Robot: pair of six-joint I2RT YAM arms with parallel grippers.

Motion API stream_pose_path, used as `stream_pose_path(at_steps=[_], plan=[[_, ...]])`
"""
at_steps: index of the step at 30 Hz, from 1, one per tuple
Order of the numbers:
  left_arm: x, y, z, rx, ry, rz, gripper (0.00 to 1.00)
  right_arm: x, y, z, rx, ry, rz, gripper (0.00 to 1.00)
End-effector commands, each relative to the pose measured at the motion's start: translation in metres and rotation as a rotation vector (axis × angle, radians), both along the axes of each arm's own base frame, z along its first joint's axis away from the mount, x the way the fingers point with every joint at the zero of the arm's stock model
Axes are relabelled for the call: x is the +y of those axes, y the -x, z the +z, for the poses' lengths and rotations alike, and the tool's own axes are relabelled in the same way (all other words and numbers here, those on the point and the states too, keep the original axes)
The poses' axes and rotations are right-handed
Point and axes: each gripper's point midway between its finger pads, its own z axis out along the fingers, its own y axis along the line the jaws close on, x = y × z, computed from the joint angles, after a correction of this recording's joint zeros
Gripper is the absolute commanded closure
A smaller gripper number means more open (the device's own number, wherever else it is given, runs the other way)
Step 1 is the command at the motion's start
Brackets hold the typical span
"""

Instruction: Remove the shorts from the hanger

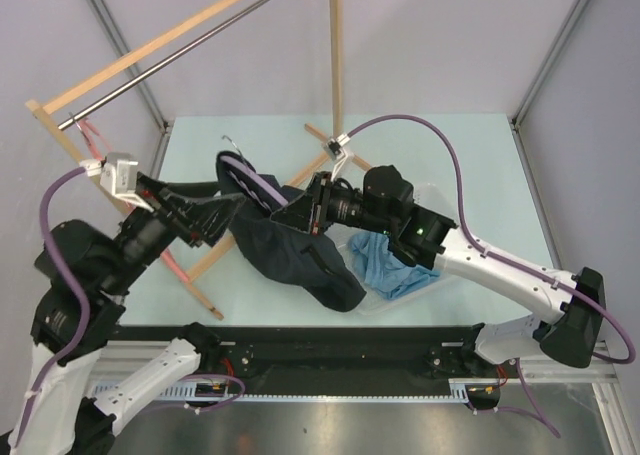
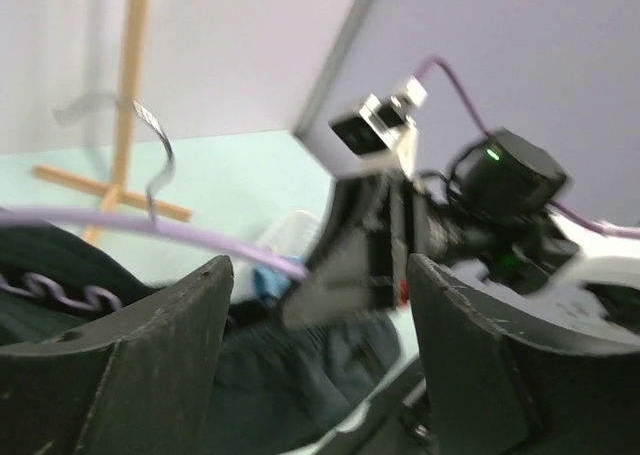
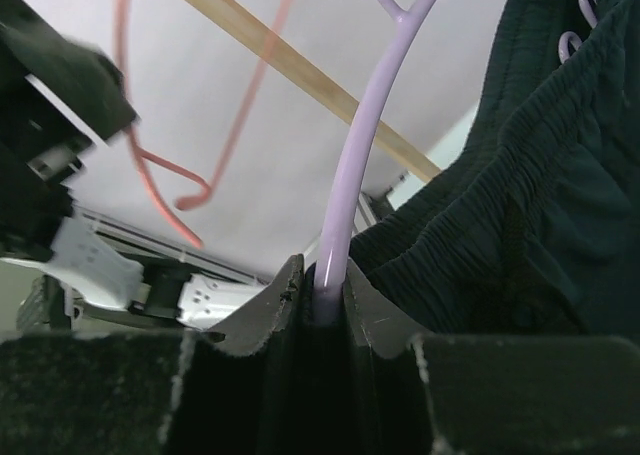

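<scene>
Pinching lilac hanger: right claw | left claw spread wide

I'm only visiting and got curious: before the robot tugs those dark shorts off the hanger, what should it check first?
1. Right gripper clamped on the lilac hanger: ok.
2. Left gripper open, ready to grab: ok.
3. Left fingers around cloth: cannot tell.
4. Dark shorts free of the hanger: not ok, they hang from it.
5. Light-blue shorts off the hanger: ok.
</scene>
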Motion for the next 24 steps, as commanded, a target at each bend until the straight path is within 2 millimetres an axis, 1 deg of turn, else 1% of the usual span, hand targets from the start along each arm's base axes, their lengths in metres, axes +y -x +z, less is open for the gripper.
stream_pose_path(at_steps=[1, 3, 4, 6, 7, 8, 9, 10, 11, 14, 19, 20, 23, 24], plan=[[0.029, -0.020, 0.035, -0.127, 0.015, 0.195, 0.27, -0.017, 0.018, 0.039, -0.036, -0.091, -0.025, 1.00], [0.033, -0.030, 0.032, -0.131, -0.007, 0.242, 0.30, -0.019, 0.020, 0.039, -0.027, -0.084, -0.028, 1.00], [0.031, -0.036, 0.026, -0.115, -0.036, 0.251, 0.32, -0.019, 0.022, 0.038, -0.025, -0.079, -0.026, 1.00], [0.032, -0.045, 0.018, -0.092, -0.069, 0.278, 0.33, -0.023, 0.022, 0.041, -0.026, -0.088, -0.041, 1.00], [0.029, -0.049, 0.012, -0.078, -0.086, 0.277, 0.34, -0.025, 0.023, 0.045, -0.028, -0.102, -0.042, 1.00], [0.023, -0.055, 0.001, -0.056, -0.109, 0.264, 0.35, -0.026, 0.023, 0.048, -0.027, -0.112, -0.044, 1.00], [0.019, -0.057, -0.003, -0.049, -0.115, 0.251, 0.37, -0.026, 0.024, 0.050, -0.025, -0.120, -0.042, 1.00], [0.015, -0.059, -0.003, -0.057, -0.109, 0.237, 0.37, -0.026, 0.026, 0.054, -0.022, -0.140, -0.035, 1.00], [0.010, -0.063, -0.011, -0.044, -0.120, 0.222, 0.37, -0.026, 0.026, 0.056, -0.023, -0.148, -0.034, 1.00], [0.000, -0.069, -0.010, -0.055, -0.134, 0.194, 0.37, -0.026, 0.031, 0.064, -0.020, -0.175, -0.016, 1.00], [-0.002, -0.074, -0.010, -0.086, -0.168, 0.192, 0.39, -0.027, 0.039, 0.071, -0.018, -0.200, 0.008, 1.00], [-0.005, -0.077, -0.016, -0.082, -0.182, 0.187, 0.40, -0.027, 0.039, 0.071, -0.015, -0.201, 0.008, 1.00], [-0.007, -0.080, -0.023, -0.077, -0.190, 0.182, 0.42, -0.027, 0.041, 0.073, -0.011, -0.208, 0.027, 1.00], [-0.012, -0.078, -0.027, -0.073, -0.193, 0.155, 0.42, -0.028, 0.041, 0.073, -0.007, -0.211, 0.026, 1.00]])
